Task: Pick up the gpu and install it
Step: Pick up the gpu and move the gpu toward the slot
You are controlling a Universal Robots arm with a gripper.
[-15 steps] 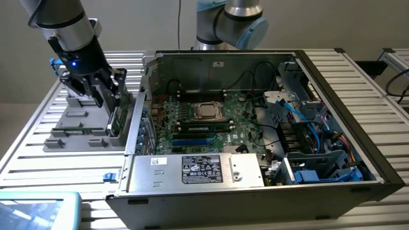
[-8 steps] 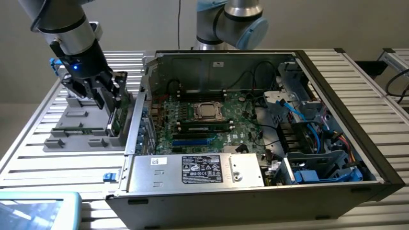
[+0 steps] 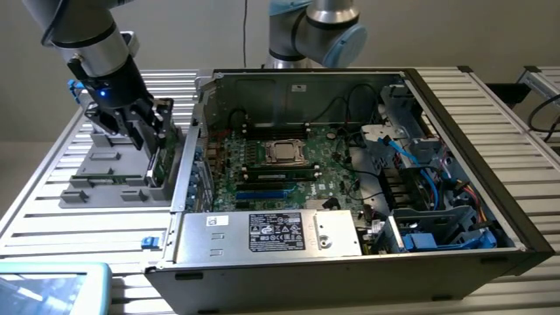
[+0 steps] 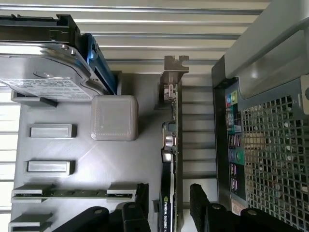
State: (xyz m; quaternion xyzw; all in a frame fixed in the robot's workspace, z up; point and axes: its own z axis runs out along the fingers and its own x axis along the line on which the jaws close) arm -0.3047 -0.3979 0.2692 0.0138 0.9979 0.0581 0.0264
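The black two-finger pincer (image 3: 151, 141) (image 4: 169, 192) hangs low over the grey plastic holder tray (image 3: 96, 180) (image 4: 145, 96), at the exterior view's left of the open black computer case (image 3: 262, 98). Its fingers (image 4: 199, 200) are apart, and in the wrist view one finger is on each side of the gpu (image 4: 173, 140) (image 3: 157, 165), the thin flat card with a green circuit board on one face and a dark cover on the other. A small gap shows on both sides, so I judge that nothing is clamped yet.

The gpu stands on its long edge in a slot of the tray, just beside the outer side wall of the case. Its long axis runs parallel to that wall. The silver metal end bracket (image 4: 175, 72) is at the end far from the fingers, and the fingers are placed around the other part of the card, near its dark cover. The line along which the fingers close crosses the thin thickness of the card, so they meet its two broad faces and not its edges.

On the same tray, well apart from the card, lies the grey hard drive with a white label (image 4: 43, 72). The large green motherboard (image 3: 262, 174) lies flat inside the case, at the exterior view's right of the pincer.
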